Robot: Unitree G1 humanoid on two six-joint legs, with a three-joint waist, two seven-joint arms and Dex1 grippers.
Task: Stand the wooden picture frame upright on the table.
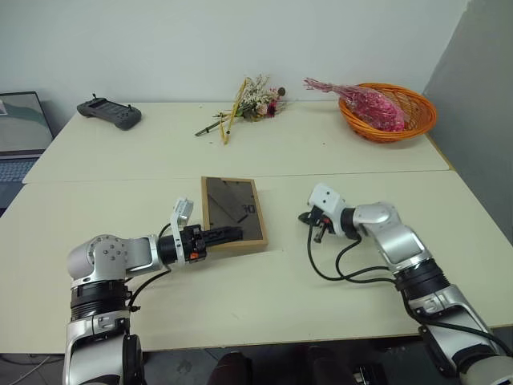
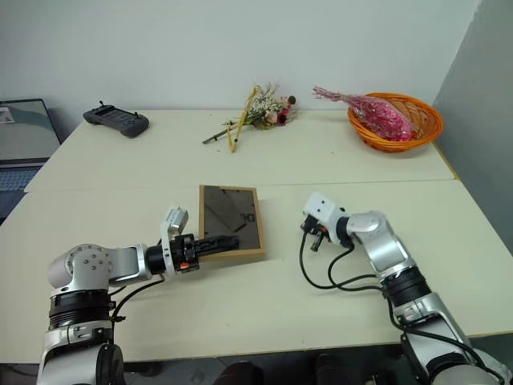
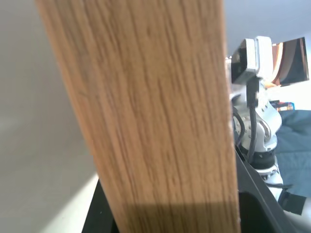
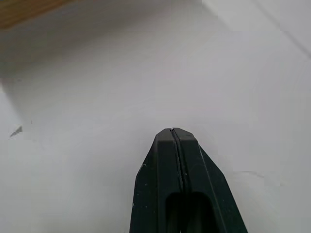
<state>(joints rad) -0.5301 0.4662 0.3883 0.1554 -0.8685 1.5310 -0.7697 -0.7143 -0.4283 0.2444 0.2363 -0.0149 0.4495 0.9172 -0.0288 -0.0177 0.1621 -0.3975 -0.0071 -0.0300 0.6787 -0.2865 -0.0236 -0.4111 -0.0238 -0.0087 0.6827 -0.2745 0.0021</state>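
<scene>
Wood fills my left wrist's sight: the frame, its pale border clamped between my left gripper fingers at the left edge, near the lower corner. I hold it there, I judge, to keep it steady. It seems to lie back-side up and close to flat, dark panel showing with its easel flap and small black marks; whether the near edge is already clear of the tabletop I cannot tell.

My right gripper hangs just off the frame's right side, apart from it, fingers pressed together on nothing. Kept near, it could steady the frame or swing the flap out.

Beyond the seam, dried flowers lie loose at the table's middle back. A black controller sits at the far left, a laptop past the left edge. At the far right, an orange basket holds a bundle of pink dried stems, their tips poking over its rim.
</scene>
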